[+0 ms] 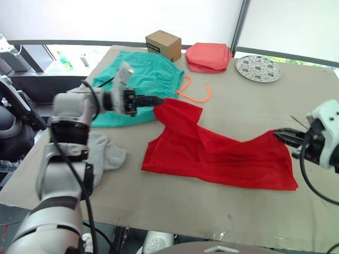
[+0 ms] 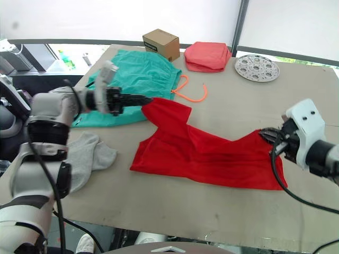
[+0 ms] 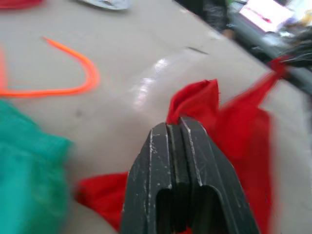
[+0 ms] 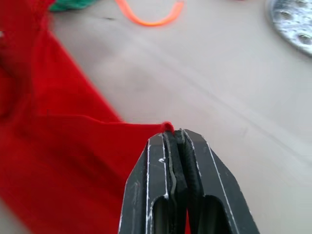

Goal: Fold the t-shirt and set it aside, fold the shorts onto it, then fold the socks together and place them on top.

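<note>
The red t-shirt (image 1: 212,153) lies stretched across the middle of the table. My left gripper (image 1: 159,100) is shut on its far left corner, beside the teal shorts (image 1: 143,79). My right gripper (image 1: 278,135) is shut on the shirt's right corner, seen close up in the right wrist view as red cloth (image 4: 73,161) pinched at the fingertips. The shorts lie at the back left with their orange drawstring (image 1: 196,95) curled on the table. The grey socks (image 1: 103,156) lie near the left edge under my left arm.
A cardboard box (image 1: 163,45) stands at the back, with a folded coral-pink cloth stack (image 1: 208,56) beside it. A round metal perforated plate (image 1: 258,68) sits at the back right. The table's front edge (image 1: 175,225) runs close below the shirt.
</note>
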